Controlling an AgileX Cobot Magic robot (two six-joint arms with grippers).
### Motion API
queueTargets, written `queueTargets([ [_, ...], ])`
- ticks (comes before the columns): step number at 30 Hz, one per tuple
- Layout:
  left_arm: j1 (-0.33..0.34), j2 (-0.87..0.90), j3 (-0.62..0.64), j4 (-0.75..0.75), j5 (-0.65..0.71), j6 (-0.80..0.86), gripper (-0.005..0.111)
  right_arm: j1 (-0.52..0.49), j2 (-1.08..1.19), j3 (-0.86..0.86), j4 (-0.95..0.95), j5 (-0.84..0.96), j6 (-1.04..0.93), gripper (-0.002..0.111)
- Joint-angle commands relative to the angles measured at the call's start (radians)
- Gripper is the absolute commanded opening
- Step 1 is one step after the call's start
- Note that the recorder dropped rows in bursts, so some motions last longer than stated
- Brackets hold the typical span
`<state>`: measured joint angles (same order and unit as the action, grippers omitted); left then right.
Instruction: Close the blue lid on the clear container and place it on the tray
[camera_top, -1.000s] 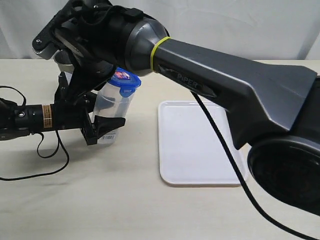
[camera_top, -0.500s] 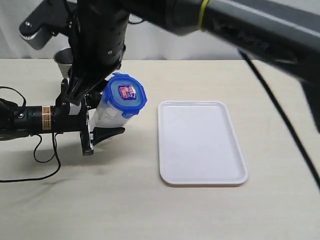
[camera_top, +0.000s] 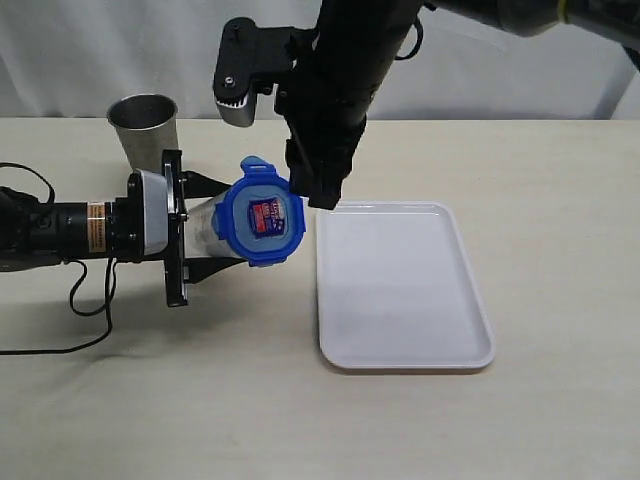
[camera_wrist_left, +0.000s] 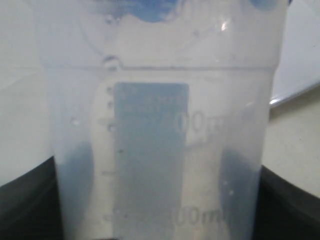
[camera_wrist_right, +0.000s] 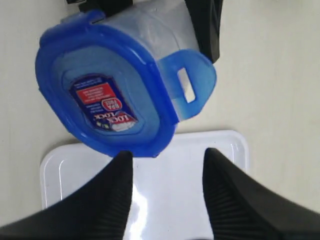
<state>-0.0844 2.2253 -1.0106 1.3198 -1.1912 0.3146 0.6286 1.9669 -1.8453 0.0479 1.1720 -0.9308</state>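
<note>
Pale tabletop, white backdrop: the L gripper clamped the clear container on its side, w/ the blue lid seated on its mouth and one flap sticking out unlatched. The R gripper hung just beside the lid, jaws apart, nothing betw. them. Container was left of the tray, not on it. Metal cup stood behind.

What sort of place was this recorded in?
Probably a robot lab or test bench, not a home: a pale tabletop, a plain white curtain behind it, a loose black cable, and just a few props such as the tray and a metal cup.
</note>
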Motion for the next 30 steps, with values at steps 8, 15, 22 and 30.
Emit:
queueTargets([
  [8, -0.005, -0.014, -0.003, -0.005, -0.030, -0.008, 0.000, 0.002, -0.003, 0.027, 0.070, -0.102, -0.153, 0.042],
  [15, -0.005, -0.014, -0.003, -0.005, -0.030, -0.019, 0.000, 0.002, 0.008, 0.027, 0.142, -0.072, -0.188, 0.042],
  [22, -0.005, -0.014, -0.003, -0.008, -0.030, -0.030, 0.000, 0.017, 0.048, 0.027, 0.151, -0.061, -0.200, 0.042],
  [30, -0.005, -0.014, -0.003, -0.008, -0.030, -0.057, 0.000, 0.054, 0.116, 0.027, 0.174, -0.040, -0.206, 0.042],
])
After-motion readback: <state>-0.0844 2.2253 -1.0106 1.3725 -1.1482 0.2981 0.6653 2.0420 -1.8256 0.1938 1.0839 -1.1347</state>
